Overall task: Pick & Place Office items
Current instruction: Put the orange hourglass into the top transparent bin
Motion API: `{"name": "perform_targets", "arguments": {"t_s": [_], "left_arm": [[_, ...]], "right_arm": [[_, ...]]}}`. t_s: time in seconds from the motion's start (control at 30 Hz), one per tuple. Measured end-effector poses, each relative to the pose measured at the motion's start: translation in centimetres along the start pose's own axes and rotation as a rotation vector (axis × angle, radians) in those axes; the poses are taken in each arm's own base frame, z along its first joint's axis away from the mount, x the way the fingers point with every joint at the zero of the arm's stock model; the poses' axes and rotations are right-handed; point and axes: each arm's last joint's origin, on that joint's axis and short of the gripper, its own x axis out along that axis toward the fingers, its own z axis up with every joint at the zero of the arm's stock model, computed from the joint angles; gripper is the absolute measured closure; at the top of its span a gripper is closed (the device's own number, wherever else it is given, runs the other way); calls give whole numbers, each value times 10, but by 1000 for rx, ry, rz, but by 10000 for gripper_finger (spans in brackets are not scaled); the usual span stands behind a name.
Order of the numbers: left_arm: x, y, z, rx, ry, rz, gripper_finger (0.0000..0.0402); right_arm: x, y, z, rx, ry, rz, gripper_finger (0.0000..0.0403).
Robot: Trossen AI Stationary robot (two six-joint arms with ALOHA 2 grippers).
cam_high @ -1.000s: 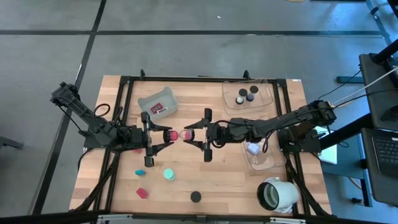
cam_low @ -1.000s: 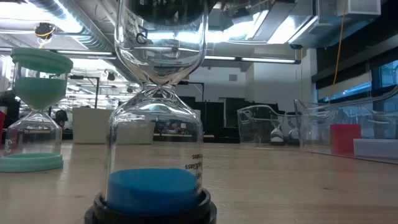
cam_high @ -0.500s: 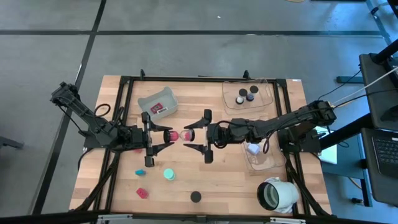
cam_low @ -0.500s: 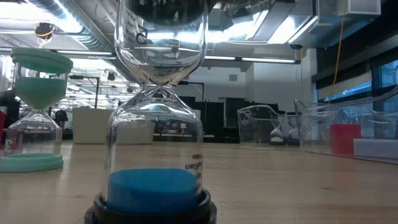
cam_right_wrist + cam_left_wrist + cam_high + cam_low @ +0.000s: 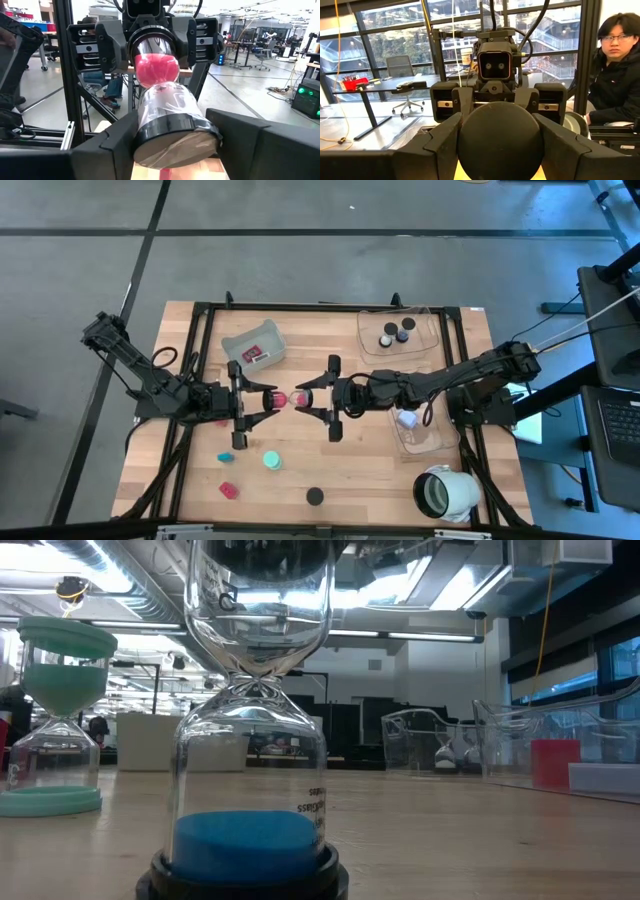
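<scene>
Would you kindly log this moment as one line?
left gripper: shut on pink hourglass | right gripper: gripping other end | stage: mid-air handover

The high view looks straight down from well above, taking in the whole table (image 5: 200, 470) and both arms. The low view sits at table-top level, very close behind a blue-sand hourglass (image 5: 255, 730), facing the room. Each wrist view looks along its own fingers at the opposite arm, sharing the pink-sand hourglass (image 5: 162, 100) seen mid-table from above.
</scene>
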Motion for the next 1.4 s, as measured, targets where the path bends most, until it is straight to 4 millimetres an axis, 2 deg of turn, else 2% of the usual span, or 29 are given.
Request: {"name": "perform_targets", "arguments": {"t_s": [0.13,0.37,0.7,0.87,1.07,1.17,1.4], "left_arm": [[0,0,0,-3,-4,-9,180],[-1,1,2,-38,-11,-2,137],[-23,33,24,-86,-61,167,110],[-32,44,25,-127,-38,230,112],[-33,44,15,-123,30,223,110],[-34,44,11,-115,56,222,112],[-34,44,6,-105,90,222,112]], "right_arm": [[0,0,1,1,-6,-2,191],[0,-1,1,5,-5,-32,190],[1,-14,-14,36,138,-133,190],[-10,-42,-25,101,358,-326,189],[-37,-85,-19,251,675,-538,189],[-54,-105,-22,296,857,-660,189],[-91,-148,-35,409,1118,-943,188]]}}
